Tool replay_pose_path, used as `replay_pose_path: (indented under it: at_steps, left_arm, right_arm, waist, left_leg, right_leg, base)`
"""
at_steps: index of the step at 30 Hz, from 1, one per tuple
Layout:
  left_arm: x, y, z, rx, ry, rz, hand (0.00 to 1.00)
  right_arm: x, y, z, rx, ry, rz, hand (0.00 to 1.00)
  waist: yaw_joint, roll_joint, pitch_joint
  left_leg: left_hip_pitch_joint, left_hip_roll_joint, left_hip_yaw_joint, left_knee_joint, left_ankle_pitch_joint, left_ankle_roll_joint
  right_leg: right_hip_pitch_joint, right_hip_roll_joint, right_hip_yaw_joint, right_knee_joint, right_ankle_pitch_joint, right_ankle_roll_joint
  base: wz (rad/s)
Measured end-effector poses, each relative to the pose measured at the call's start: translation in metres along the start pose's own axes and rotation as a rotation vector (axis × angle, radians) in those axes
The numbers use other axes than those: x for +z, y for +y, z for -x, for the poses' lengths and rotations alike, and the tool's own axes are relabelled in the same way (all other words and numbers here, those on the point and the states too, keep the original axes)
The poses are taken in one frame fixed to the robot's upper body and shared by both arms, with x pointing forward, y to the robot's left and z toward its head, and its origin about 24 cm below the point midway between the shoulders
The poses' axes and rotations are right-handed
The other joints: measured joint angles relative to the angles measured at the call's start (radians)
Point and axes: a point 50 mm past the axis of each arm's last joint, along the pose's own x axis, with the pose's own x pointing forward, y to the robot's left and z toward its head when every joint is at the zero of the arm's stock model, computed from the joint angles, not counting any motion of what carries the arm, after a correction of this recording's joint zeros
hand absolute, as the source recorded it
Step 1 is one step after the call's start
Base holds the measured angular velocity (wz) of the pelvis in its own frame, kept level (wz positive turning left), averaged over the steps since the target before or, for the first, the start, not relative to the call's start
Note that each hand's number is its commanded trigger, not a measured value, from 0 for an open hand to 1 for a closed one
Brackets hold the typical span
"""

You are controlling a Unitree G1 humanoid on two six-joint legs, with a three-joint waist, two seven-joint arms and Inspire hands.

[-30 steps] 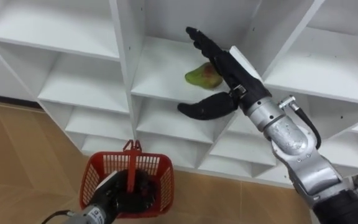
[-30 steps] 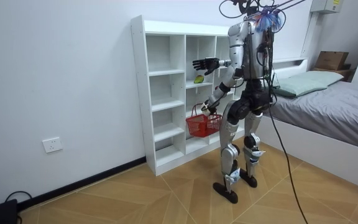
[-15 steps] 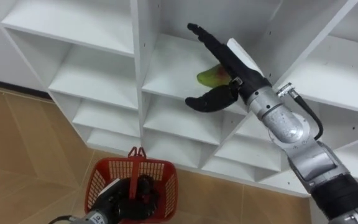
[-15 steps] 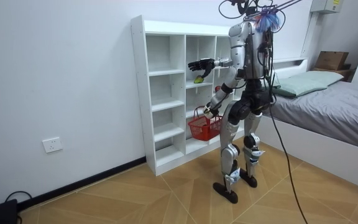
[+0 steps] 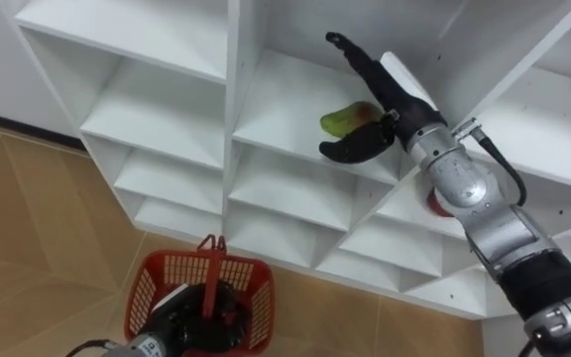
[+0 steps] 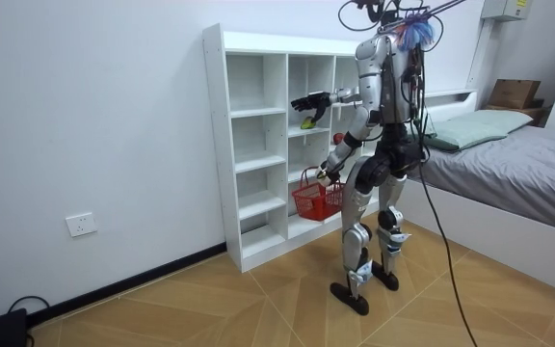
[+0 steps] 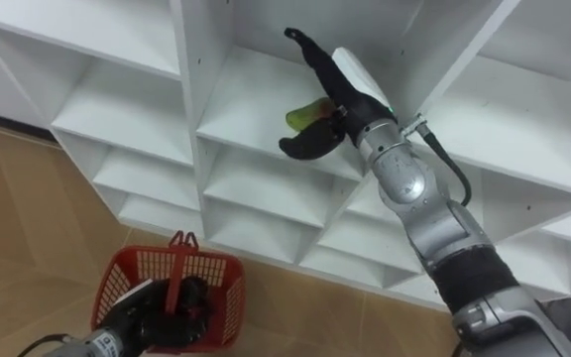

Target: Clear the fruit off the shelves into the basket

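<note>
The robot stands at the white closet [image 5: 231, 149], which has smooth, square shelves. A soft-looking, green and red fruit [image 5: 343, 120] lies on a middle shelf. The right hand [image 5: 390, 99] reaches in over it. Its dark fingers are wide open and straight and hold nothing. The left hand [image 5: 171, 315] hangs low, with its fingers curled round the handle of a red plastic basket [image 5: 157, 288] with a grid of holes.

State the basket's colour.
The basket is red; the left eye view shows it best.
</note>
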Motion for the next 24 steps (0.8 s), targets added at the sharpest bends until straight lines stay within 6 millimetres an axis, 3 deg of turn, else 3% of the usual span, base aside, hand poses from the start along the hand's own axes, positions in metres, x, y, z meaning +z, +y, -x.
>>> replay_pose_path:
  at_steps: [10,15,24]
  left_arm:
    - [0.004,0.002,-0.002,0.002,0.011,-0.039,1.0]
    - [0.015,0.001,-0.004,-0.005,-0.024,-0.065,1.0]
    - [0.02,0.001,-0.006,-0.018,-0.024,-0.108,1.0]
  right_arm:
    - [-0.003,-0.013,-0.008,-0.041,0.044,0.055,0.0]
    - [-0.011,-0.012,-0.006,-0.035,0.076,0.096,0.0]
    - [-0.03,-0.011,0.0,-0.008,0.159,0.177,0.0]
  waist:
    - [0.002,-0.006,-0.0003]
    - [0.005,-0.018,0.002]
    - [0.03,-0.019,0.0037]
  left_leg:
    - [-0.02,0.0,0.0,0.004,0.001,0.0]
    - [-0.025,0.0,-0.002,0.009,0.001,0.0]
    - [-0.045,0.001,-0.01,0.027,0.001,0.0]
  right_leg:
    - [-0.021,0.0,-0.002,-0.001,0.0,0.0]
    - [-0.021,0.0,-0.001,-0.001,0.0,0.0]
    - [-0.029,0.002,-0.002,0.0,0.003,-0.004]
  base:
    - [0.0]
    - [0.0]
    - [0.02]
